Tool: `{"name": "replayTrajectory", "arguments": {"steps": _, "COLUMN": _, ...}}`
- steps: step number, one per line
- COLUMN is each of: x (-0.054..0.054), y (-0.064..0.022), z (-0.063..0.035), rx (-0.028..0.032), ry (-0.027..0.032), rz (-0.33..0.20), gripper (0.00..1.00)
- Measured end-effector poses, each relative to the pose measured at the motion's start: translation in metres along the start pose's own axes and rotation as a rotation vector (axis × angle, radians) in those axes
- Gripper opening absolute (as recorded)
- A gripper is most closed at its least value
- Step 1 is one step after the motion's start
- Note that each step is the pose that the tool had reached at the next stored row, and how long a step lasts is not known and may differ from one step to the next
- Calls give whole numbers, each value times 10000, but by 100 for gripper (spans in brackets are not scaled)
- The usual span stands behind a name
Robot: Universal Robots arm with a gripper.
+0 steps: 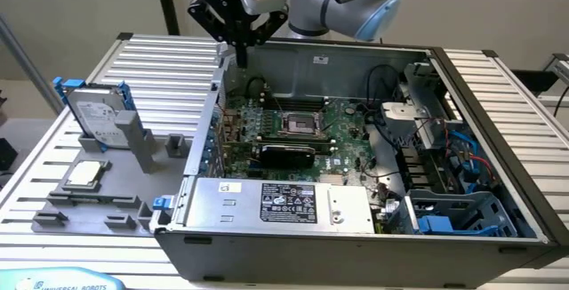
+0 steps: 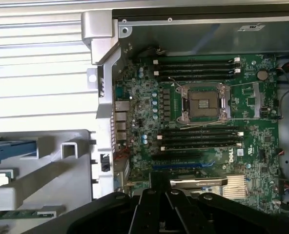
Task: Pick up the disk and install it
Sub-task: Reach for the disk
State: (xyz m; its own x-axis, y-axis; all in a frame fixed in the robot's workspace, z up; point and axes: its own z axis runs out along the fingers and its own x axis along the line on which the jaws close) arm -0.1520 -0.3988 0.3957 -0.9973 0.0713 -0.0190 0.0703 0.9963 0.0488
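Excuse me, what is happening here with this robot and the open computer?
A robot arm's gripper hangs above a corner of the open computer case. The disk, in its blue frame, stands on edge in the grey holder on the exterior view's left, apart from the gripper, not yet picked up.

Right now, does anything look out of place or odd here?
Nothing looks spilled or broken. The disk stands on edge in a grey holder outside the case, and the processor socket is empty.
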Motion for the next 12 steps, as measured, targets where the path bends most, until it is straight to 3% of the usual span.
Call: {"name": "replayTrajectory", "arguments": {"steps": 12, "x": 544, "y": -38, "z": -7, "rx": 0, "ry": 0, "rz": 0, "gripper": 11}}
